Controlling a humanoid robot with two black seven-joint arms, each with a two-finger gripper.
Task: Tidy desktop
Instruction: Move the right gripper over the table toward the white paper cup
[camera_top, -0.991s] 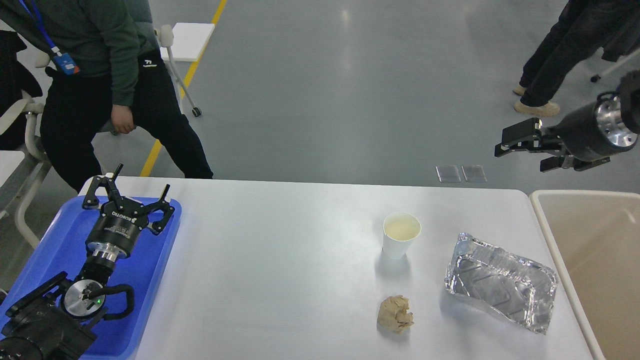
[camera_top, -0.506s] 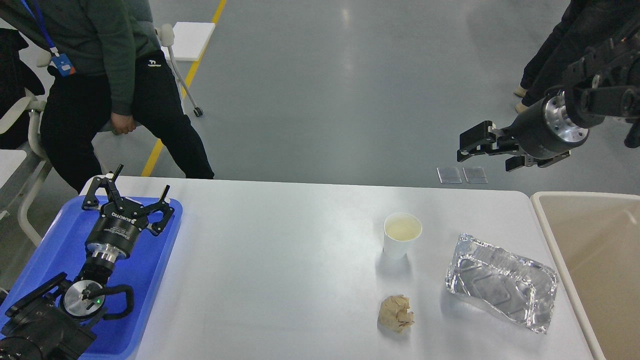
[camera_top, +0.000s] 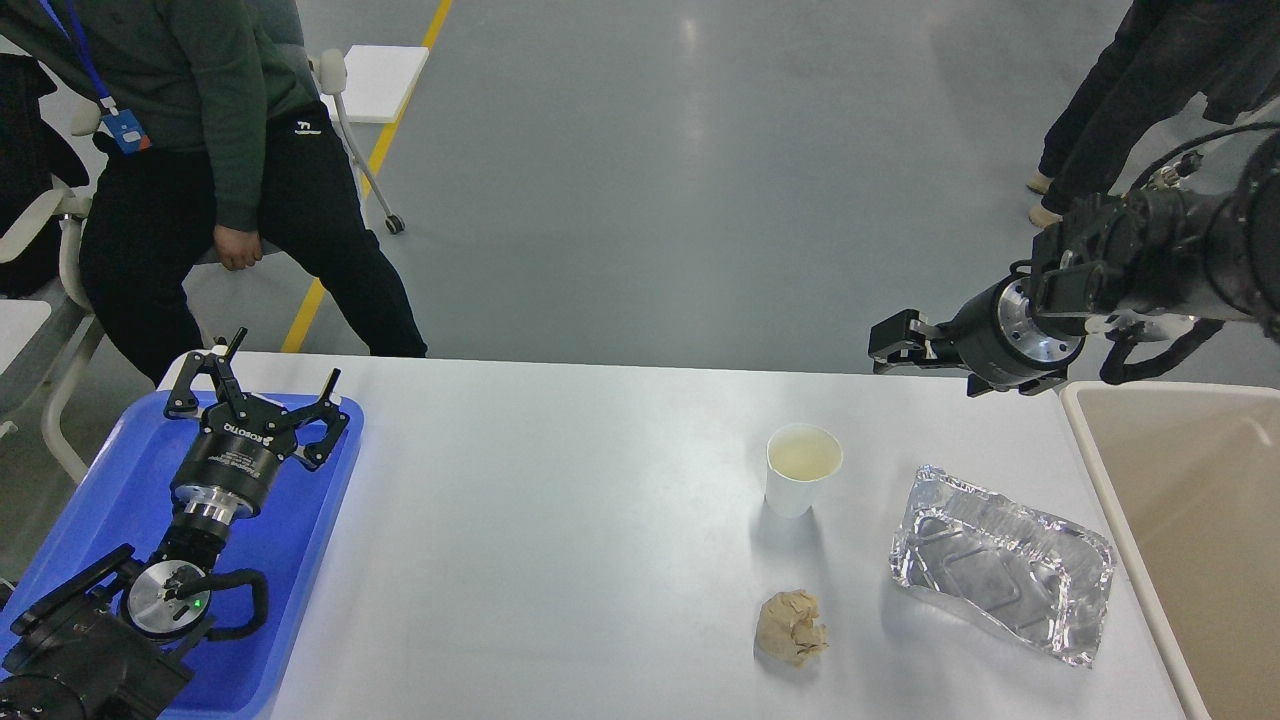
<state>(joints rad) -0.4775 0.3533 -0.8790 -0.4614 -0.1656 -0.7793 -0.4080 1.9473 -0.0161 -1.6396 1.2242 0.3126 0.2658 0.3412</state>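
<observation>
Left hand (camera_top: 262, 388) hangs with fingers spread and empty over the blue plastic tray (camera_top: 320, 520) at the left end of the large white bench (camera_top: 560, 540); right hand (camera_top: 893, 345), above the far right edge, is open and empty too. Right of the bench's middle stand a white paper cup (camera_top: 803, 468), a crumpled brown paper ball (camera_top: 792, 627) and a dented foil tray (camera_top: 1001, 563), beside the beige bin (camera_top: 1180, 520).

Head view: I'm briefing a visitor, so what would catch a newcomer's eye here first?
Probably the shiny crumpled foil tray at the right of the white desktop, with a paper cup and a brown paper wad beside it. Next, the left claw, open over the blue tray.
</observation>
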